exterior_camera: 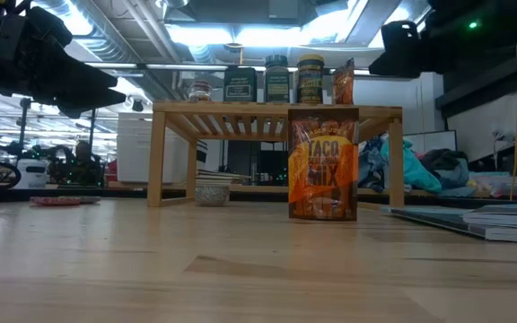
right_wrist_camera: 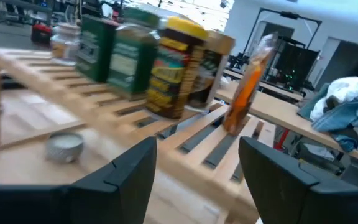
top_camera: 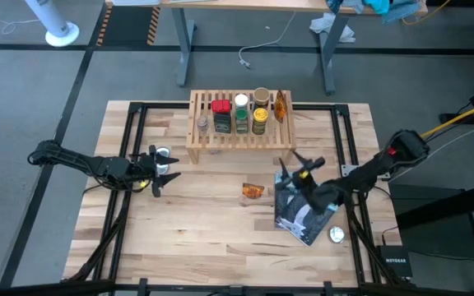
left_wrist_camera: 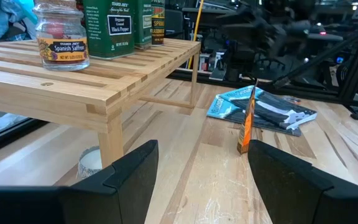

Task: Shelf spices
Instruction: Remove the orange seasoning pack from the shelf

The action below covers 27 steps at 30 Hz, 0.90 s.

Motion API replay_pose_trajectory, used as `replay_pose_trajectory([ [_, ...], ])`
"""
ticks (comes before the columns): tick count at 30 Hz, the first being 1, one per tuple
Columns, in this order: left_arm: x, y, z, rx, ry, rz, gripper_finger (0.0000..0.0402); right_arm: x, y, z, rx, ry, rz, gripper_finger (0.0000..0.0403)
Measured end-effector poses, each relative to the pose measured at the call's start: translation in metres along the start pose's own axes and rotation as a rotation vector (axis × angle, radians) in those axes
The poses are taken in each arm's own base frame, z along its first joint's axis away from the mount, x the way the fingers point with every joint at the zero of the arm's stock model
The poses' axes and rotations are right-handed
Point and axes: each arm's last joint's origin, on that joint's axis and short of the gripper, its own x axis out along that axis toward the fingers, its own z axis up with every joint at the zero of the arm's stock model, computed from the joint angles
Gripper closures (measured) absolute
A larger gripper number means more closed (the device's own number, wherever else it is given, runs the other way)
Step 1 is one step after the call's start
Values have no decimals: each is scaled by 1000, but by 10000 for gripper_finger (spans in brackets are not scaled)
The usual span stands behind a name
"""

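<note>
The shelf (top_camera: 233,136) stands at the table's far middle. On its slats stand several spices: a small saffron jar (left_wrist_camera: 61,34), dark tins (top_camera: 221,115), a yellow-capped jar (right_wrist_camera: 176,68) and an upright orange packet (top_camera: 281,105). Another orange packet (exterior_camera: 323,164) stands upright on its lower edge on the table in front of the shelf. My right gripper (top_camera: 296,164) hovers open, raised above the table, right of that packet and facing the shelf. My left gripper (top_camera: 169,171) waits open at the left, near the shelf's left leg. Neither has anything between its fingers.
Blue-and-black magazines lie flat at the near right, beneath my right arm. One silver disc (top_camera: 336,234) lies beside them; another (top_camera: 164,154) sits by my left gripper. A small round tin (exterior_camera: 212,191) rests under the shelf. Bare wood stretches along the near edge.
</note>
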Motion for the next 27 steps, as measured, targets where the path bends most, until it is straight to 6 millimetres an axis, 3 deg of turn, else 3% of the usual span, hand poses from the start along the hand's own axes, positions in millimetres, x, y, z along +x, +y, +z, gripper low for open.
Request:
replay_pose_trajectory([
  [14, 0, 0, 0, 0, 0, 0, 160, 74, -39, -1, 34, -53, 52, 168],
  [27, 0, 0, 0, 0, 0, 0, 160, 113, -62, -7, 25, -61, 24, 169],
])
